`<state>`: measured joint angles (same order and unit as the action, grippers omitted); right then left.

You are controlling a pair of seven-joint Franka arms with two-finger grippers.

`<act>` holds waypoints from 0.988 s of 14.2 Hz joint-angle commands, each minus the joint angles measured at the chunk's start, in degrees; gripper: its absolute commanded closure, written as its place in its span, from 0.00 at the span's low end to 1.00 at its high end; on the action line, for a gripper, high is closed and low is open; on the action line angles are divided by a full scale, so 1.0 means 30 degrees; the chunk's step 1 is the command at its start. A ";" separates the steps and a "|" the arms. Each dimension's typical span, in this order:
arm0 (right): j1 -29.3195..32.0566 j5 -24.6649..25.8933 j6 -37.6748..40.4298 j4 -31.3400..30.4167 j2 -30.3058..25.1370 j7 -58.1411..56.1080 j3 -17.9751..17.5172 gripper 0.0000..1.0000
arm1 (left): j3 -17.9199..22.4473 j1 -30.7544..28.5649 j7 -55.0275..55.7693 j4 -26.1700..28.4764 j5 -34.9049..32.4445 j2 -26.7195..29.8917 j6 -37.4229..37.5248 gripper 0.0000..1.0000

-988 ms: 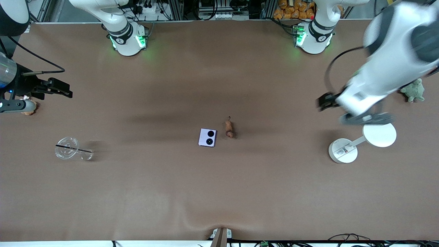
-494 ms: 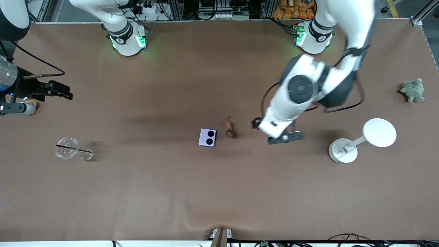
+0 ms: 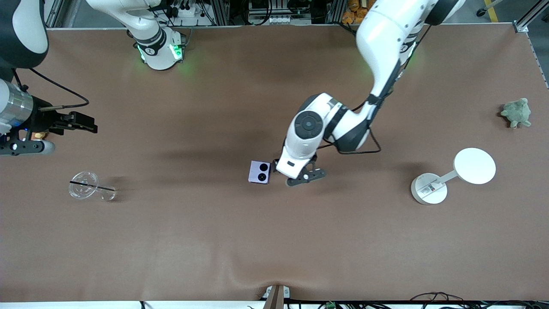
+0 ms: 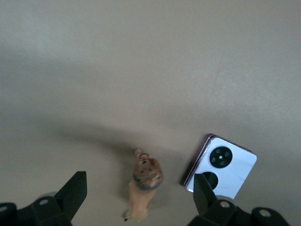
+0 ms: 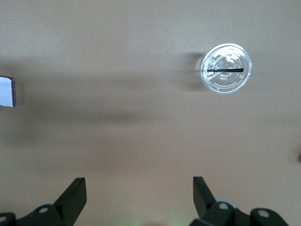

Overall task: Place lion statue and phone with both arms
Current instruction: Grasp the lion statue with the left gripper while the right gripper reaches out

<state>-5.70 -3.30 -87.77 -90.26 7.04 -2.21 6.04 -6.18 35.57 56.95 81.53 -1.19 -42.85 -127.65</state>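
Observation:
The lion statue (image 4: 146,175) is a tiny brown-orange figurine on the brown table, beside the pale-lavender phone (image 3: 259,172). In the front view the left arm's hand hides the lion. My left gripper (image 3: 295,171) hangs over the lion, open and empty. In the left wrist view the lion lies between its fingers (image 4: 75,190), and the phone (image 4: 225,165) is next to one finger. My right gripper (image 3: 85,123) waits open and empty over the right arm's end of the table. The right wrist view (image 5: 138,190) shows only an edge of the phone (image 5: 7,92).
A clear plastic cup with a black straw (image 3: 91,187) lies toward the right arm's end; it also shows in the right wrist view (image 5: 226,69). A white stand with a round disc (image 3: 472,168) and a green plush toy (image 3: 517,112) sit toward the left arm's end.
The left arm has swung from its end of the table to the middle and now hangs over the lion. The right gripper has shifted slightly toward the middle.

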 commanded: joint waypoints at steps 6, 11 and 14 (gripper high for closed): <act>-0.0590 -0.2296 -0.0624 -0.0118 0.1137 0.2989 0.0009 0.00 | 0.0712 0.1240 0.0557 -0.0516 -0.0627 -0.1566 -0.0752 0.71; -0.1145 -0.3175 -0.1182 -0.0293 0.1783 0.3663 0.0009 0.00 | 0.0771 0.0103 -0.0375 -0.0428 -0.2939 -0.0371 0.0763 1.00; -0.2168 -0.3177 -0.1592 -0.0265 0.1930 0.5272 0.0009 0.00 | 0.0683 -0.1917 -0.2775 -0.0341 -0.2942 0.1506 0.2556 1.00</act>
<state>-9.99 -12.17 -91.73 -91.03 12.93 9.76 5.85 -3.55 33.61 52.41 79.07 -8.89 -43.34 -123.45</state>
